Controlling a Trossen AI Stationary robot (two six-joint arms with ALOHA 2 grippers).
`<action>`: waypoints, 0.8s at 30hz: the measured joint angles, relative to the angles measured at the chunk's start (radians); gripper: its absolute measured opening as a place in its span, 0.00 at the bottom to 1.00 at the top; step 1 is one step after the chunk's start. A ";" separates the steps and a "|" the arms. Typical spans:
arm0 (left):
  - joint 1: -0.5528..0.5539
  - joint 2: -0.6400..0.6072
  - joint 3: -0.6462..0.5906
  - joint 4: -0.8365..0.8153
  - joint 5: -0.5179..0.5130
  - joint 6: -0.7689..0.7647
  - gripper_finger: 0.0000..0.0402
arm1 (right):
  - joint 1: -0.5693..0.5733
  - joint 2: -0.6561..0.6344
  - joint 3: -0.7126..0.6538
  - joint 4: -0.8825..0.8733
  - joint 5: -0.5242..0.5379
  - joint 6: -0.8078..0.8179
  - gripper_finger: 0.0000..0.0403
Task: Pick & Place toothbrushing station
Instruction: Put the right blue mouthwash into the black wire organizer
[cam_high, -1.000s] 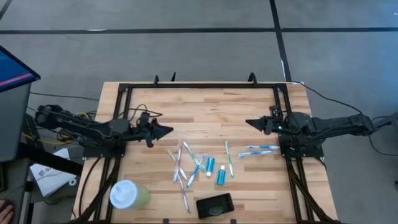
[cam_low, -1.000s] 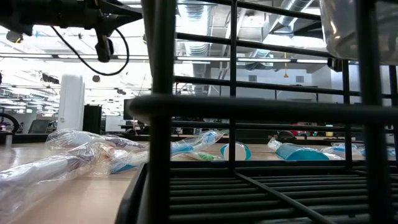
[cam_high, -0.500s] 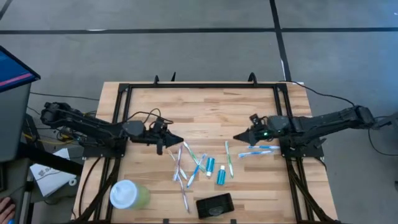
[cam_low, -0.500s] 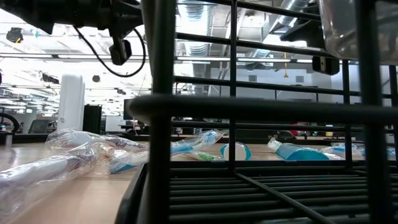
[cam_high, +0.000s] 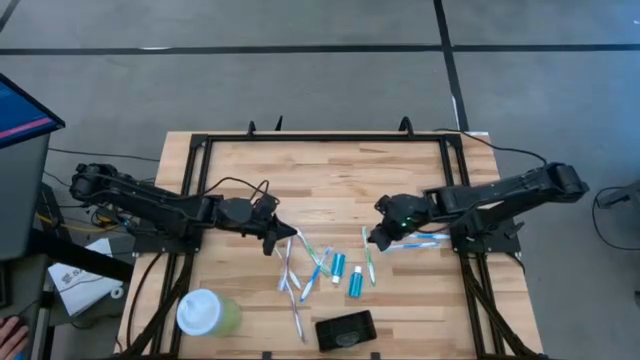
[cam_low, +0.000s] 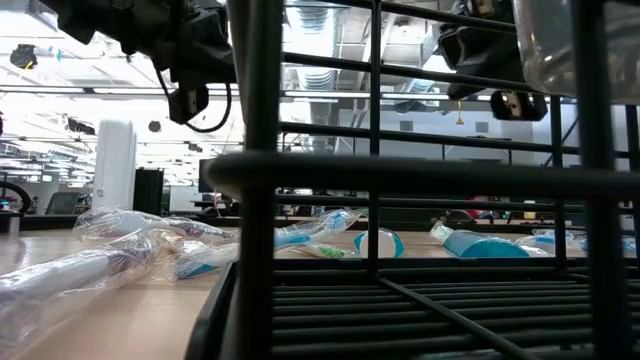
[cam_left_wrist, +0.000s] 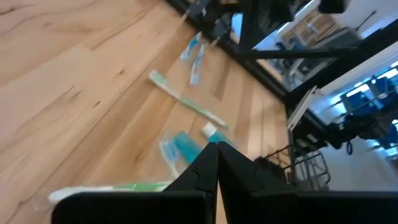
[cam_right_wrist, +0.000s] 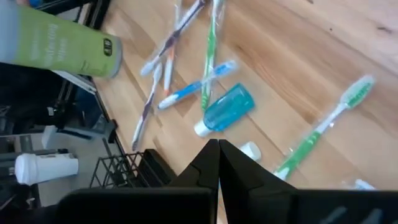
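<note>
Several wrapped toothbrushes (cam_high: 300, 265) and two teal tubes (cam_high: 346, 273) lie scattered flat on the wooden table's middle. Two more blue toothbrushes (cam_high: 415, 241) lie to their right. The black holder (cam_high: 346, 330) sits at the near edge. My left gripper (cam_high: 293, 233) hangs shut above the left end of the scatter, and its wrist view shows a teal tube (cam_left_wrist: 181, 147) and a green toothbrush (cam_left_wrist: 186, 101) beyond the tips. My right gripper (cam_high: 367, 238) hangs shut above a green toothbrush (cam_right_wrist: 323, 134), near a teal tube (cam_right_wrist: 227, 107).
A pale green cup with a white lid (cam_high: 205, 313) stands upright at the near left corner. A black frame (cam_high: 325, 138) runs along the table's far edge and both sides. In the low view black bars (cam_low: 262, 180) block much of the sight.
Both grippers have moved from the table's sides toward its middle and tipped their fingers downward, the right one travelling farther. Both have stayed shut. The toothbrushes, tubes, holder and cup have not moved.
</note>
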 joint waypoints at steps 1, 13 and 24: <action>0.000 0.000 0.000 -0.001 0.002 0.000 0.00 | 0.000 0.017 0.007 -0.005 -0.013 0.007 0.00; 0.000 0.000 0.000 -0.018 0.045 0.000 0.00 | -0.003 0.206 0.075 -0.111 -0.091 0.098 0.00; 0.000 0.000 -0.001 0.013 0.057 0.000 0.00 | 0.002 0.344 0.221 -0.295 -0.089 -0.021 0.00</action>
